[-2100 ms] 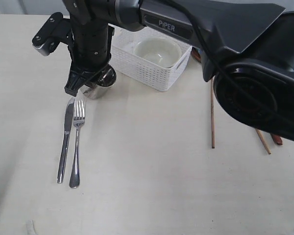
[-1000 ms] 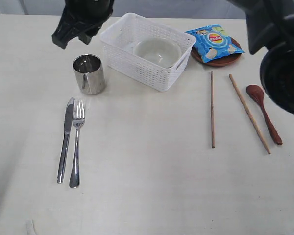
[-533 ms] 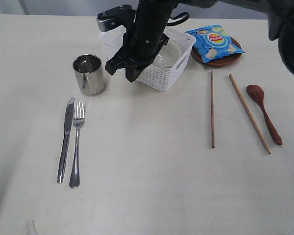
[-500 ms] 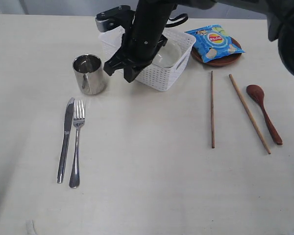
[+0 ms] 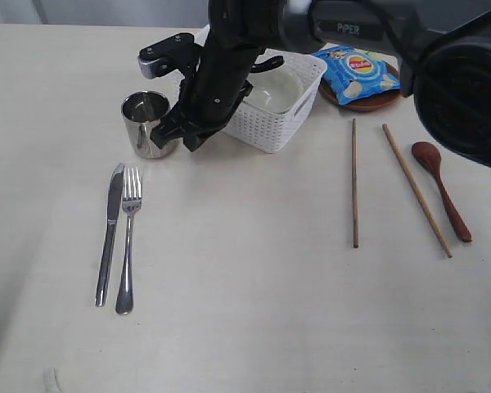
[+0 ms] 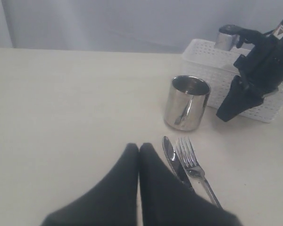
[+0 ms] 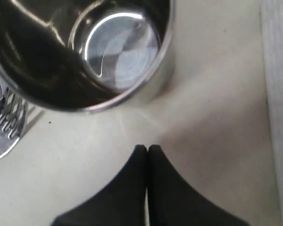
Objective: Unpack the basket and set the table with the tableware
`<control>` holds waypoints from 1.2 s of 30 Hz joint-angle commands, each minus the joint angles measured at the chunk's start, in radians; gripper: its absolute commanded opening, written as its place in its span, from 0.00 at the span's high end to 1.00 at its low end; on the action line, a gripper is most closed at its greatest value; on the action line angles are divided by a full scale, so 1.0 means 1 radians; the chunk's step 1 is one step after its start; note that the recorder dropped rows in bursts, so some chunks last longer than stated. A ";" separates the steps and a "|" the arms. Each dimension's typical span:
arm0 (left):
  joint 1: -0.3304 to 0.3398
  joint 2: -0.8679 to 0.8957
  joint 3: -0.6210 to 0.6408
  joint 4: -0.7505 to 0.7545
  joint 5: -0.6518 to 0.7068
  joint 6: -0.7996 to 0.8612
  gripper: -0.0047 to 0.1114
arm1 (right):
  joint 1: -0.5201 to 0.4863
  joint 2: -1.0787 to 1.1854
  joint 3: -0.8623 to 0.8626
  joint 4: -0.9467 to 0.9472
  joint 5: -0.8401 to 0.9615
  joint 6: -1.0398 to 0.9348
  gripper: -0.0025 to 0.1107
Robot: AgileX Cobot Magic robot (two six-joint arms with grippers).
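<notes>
Bowl (image 5: 276, 88) sits in the white basket (image 5: 266, 127), just beyond the right gripper (image 5: 177, 139). That gripper's fingers are pressed together and empty, low over the table (image 5: 245, 327) between the basket and the upright steel cup (image 5: 146, 123). The cup stands just beside the fingertips, and whether they touch is unclear. The left gripper (image 6: 139, 147), also pinched together, hangs high over the table, well away from the fork (image 6: 193, 165). Open tabletop lies between the fork and the chopsticks (image 5: 353, 184).

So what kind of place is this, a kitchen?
Probably a robot test room, not a home kitchen. A black robot arm reaches over a pale table, where a fork, knife and cup are laid out near a basket. Behind is only a plain grey backdrop.
</notes>
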 commanded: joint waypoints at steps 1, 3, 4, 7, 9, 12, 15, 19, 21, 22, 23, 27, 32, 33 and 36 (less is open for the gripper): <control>-0.005 -0.004 0.004 0.001 -0.002 0.003 0.96 | 0.012 0.014 0.003 0.059 -0.047 -0.034 0.98; -0.005 -0.004 0.004 0.001 -0.002 0.003 0.96 | 0.018 0.015 0.001 0.093 -0.048 -0.062 0.98; -0.005 -0.004 0.004 0.001 -0.002 0.003 0.96 | 0.018 0.016 -0.001 0.093 -0.048 -0.062 0.98; -0.005 -0.004 0.004 0.001 -0.002 0.003 0.96 | 0.018 0.018 -0.018 0.097 -0.045 -0.062 0.98; -0.005 -0.004 0.004 0.001 -0.002 0.003 0.96 | 0.018 0.020 -0.030 0.097 -0.043 -0.062 0.98; -0.005 -0.004 0.004 0.001 -0.002 0.003 0.96 | 0.018 0.027 -0.054 0.102 -0.036 -0.062 0.98; -0.005 -0.004 0.004 0.001 -0.002 0.003 0.96 | 0.018 0.030 -0.064 0.123 -0.036 -0.069 0.98; -0.005 -0.004 0.004 0.001 -0.002 0.003 0.96 | 0.018 0.030 -0.064 0.147 -0.036 -0.089 0.98; -0.005 -0.004 0.004 0.001 -0.002 0.003 0.96 | 0.018 0.030 -0.064 0.147 -0.036 -0.091 0.98; -0.005 -0.004 0.004 0.001 -0.002 0.003 0.96 | 0.018 0.030 -0.064 0.147 -0.040 -0.091 0.98; -0.005 -0.004 0.004 0.001 -0.002 0.003 0.96 | 0.018 0.030 -0.064 0.147 -0.044 -0.091 0.98; -0.005 -0.004 0.004 0.001 -0.002 0.003 0.96 | 0.018 0.030 -0.064 0.147 -0.054 -0.103 0.98; -0.005 -0.004 0.004 0.001 -0.002 0.003 0.96 | 0.018 0.013 -0.064 0.139 0.025 -0.101 0.98; -0.005 -0.004 0.004 0.001 -0.002 0.003 0.96 | 0.018 0.001 -0.064 0.124 0.055 -0.094 0.98; -0.005 -0.004 0.004 0.001 -0.002 0.003 0.96 | 0.018 -0.045 -0.064 0.088 0.146 -0.075 0.98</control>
